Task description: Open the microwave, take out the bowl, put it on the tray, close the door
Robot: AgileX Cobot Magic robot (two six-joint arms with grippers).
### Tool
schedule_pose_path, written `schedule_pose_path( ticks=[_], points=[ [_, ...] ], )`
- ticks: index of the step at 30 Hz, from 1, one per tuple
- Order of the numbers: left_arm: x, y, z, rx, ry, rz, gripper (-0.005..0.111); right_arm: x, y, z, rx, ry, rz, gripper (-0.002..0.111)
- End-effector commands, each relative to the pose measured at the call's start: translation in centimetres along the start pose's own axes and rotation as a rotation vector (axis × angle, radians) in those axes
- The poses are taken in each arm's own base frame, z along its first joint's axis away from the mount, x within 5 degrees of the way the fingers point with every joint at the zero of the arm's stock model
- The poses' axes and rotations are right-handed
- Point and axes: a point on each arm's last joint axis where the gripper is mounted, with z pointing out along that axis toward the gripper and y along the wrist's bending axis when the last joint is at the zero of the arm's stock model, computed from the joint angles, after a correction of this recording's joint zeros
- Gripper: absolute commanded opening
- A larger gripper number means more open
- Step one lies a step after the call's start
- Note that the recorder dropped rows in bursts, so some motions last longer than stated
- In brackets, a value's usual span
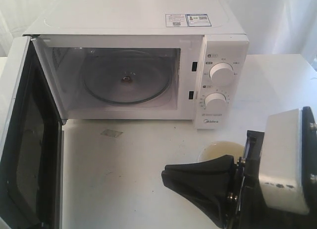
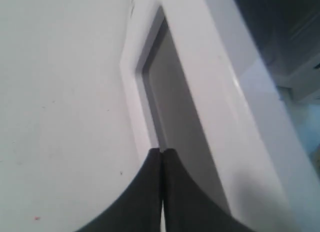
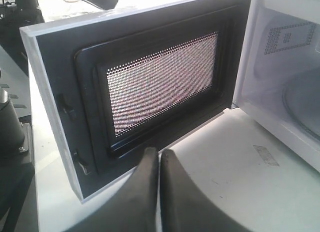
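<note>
Nearest, low on the right: right gripper [image 1: 165, 175], fingers pressed together, holding nothing. Just behind it, partly hidden, bowl [image 1: 220, 150] on the white bench [image 1: 124, 189], in front of the microwave [image 1: 148, 21] and its 2 knobs [image 1: 221, 73]. Door [image 1: 29, 150] swung wide at left. Left gripper [image 2: 161, 153] likewise closed, empty, beside a white framed panel [image 2: 215, 91].

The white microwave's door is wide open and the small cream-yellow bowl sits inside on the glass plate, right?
Not quite. The door of the white boxy microwave is wide open, but the small round cream-yellow bowl is outside, on the white table in front of the knob panel. The exterior view shows the round glass plate inside bare.
</note>
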Motion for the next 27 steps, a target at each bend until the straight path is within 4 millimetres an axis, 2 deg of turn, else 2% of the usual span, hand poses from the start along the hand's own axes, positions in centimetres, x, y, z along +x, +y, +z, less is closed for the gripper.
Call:
schedule_pose_path(
  ticks=[1, 7, 18, 20, 24, 27],
  points=[
    [-0.3, -0.2, 0.3, 0.032, -0.028, 0.058, 0.0, 0.1, 0.0, -0.1, 0.001, -0.001, -0.003, 0.001],
    [-0.1, -0.2, 1.5, 0.074, -0.028, 0.011, 0.0, 0.1, 0.0, -0.1, 0.001, -0.001, -0.003, 0.001],
    [-1.3, -2.0, 4.6, 0.342, -0.004, 0.177, 0.0, -0.2, 0.3, -0.1, -0.031, -0.027, -0.003, 0.001],
    [-1.4, -2.0, 5.3, 0.364, 0.009, 0.192, 0.0, -1.0, 1.2, -0.5, -0.121, -0.11, -0.014, 0.001],
    [-2.1, -2.3, 6.4, 0.426, -0.015, 0.185, 0.0, -3.2, 3.5, -2.4, -0.337, -0.338, -0.049, 0.001],
    [-2.7, -2.6, 7.2, 0.484, -0.061, 0.186, 0.0, -3.8, 4.1, -3.4, -0.38, -0.401, -0.077, 0.001]
  ],
)
